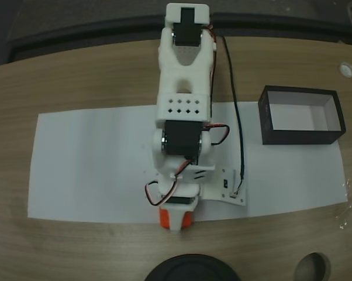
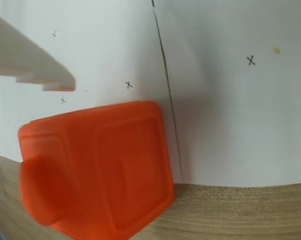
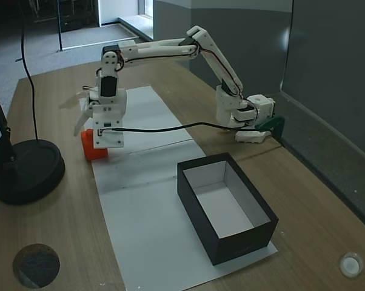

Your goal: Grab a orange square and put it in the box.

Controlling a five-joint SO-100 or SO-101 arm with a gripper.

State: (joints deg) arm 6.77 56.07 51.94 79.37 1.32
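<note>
My claw (image 3: 88, 130) hangs open over the orange square (image 2: 98, 167), holding nothing. I should lower it around the square at the paper's (image 1: 88, 170) edge, then squeeze.

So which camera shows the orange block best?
The wrist view: the block is big and close there, lying on the paper's edge with a white finger above it. In both fixed views it is just a small orange bit mostly hidden under the gripper.
</note>
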